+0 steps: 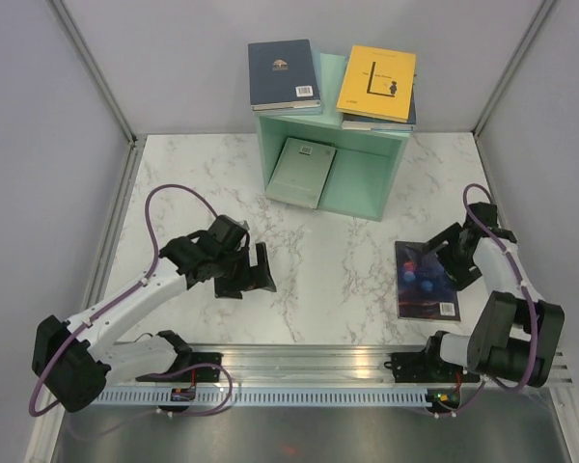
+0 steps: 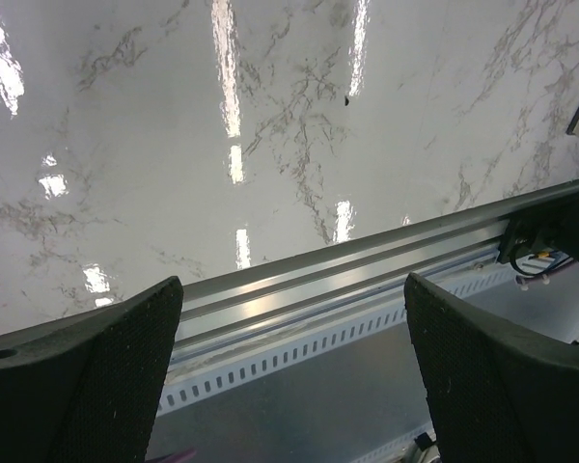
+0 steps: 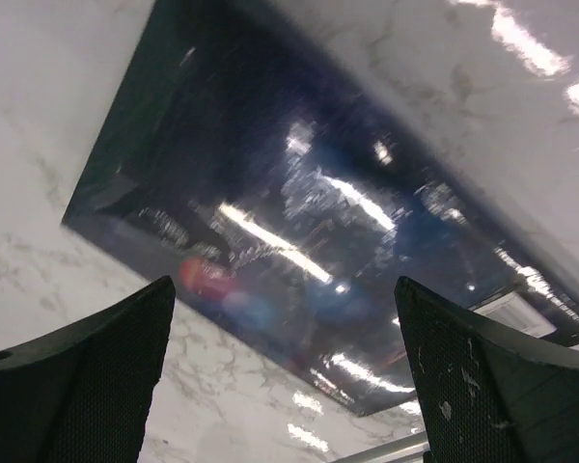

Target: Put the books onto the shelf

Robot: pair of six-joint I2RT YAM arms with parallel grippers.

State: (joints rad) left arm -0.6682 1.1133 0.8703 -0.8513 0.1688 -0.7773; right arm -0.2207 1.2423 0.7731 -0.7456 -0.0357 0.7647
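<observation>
right gripper [image 3: 283,285] released, dark book [image 3: 270,183] beneath, seemingly untouched | left gripper [image 2: 294,280] released, over table [image 2: 154,145]

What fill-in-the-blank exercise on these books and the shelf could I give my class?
The top book of the stack on the shelf is ____.
The pale green book sits ____ the shelf.
The ____ tool hovers over the galaxy book.
Missing words: yellow, inside, right.
</observation>
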